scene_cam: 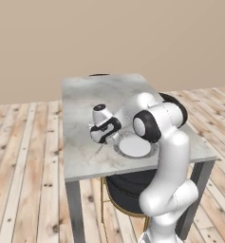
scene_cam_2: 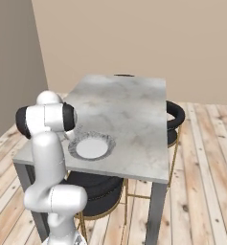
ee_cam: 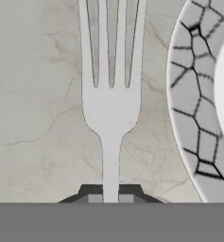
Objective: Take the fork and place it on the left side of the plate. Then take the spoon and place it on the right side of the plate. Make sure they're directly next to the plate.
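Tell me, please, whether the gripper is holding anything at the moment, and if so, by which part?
The gripper is shut on the fork, pinching its handle just below the neck, tines pointing away, beside the plate.

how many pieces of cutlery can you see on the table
1: a fork, held in the gripper just left of the plate. No spoon is visible; the arm may be hiding one.
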Robot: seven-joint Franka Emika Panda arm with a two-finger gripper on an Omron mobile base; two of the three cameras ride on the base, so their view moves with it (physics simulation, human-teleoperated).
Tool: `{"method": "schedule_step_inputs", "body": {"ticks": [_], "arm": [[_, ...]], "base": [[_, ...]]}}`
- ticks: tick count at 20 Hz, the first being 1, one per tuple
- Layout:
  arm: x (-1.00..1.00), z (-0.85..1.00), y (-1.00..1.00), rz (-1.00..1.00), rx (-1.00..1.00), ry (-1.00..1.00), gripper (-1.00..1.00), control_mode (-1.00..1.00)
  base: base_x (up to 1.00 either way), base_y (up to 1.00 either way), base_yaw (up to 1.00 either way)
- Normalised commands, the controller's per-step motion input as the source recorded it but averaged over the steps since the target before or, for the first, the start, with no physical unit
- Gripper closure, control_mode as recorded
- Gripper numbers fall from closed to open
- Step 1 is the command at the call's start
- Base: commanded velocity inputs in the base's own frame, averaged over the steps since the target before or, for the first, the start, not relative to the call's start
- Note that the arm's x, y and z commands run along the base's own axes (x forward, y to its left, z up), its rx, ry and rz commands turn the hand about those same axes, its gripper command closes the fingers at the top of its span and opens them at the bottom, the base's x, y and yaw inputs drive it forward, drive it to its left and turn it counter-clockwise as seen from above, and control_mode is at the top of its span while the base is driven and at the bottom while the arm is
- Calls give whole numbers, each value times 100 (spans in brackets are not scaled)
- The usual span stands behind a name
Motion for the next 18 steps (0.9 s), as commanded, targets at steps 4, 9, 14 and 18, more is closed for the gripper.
{"method": "schedule_step_inputs", "body": {"ticks": [4, 9, 14, 18], "arm": [[-23, -1, 0, 10, 7, -10, 100, -100], [-20, -3, 0, 10, 4, -4, 100, -100], [2, 0, 3, 13, 1, -1, 100, -100], [6, 0, 4, 23, 0, -1, 100, -100]], "base": [[0, 0, 0], [0, 0, 0], [0, 0, 0], [0, 0, 0]]}}
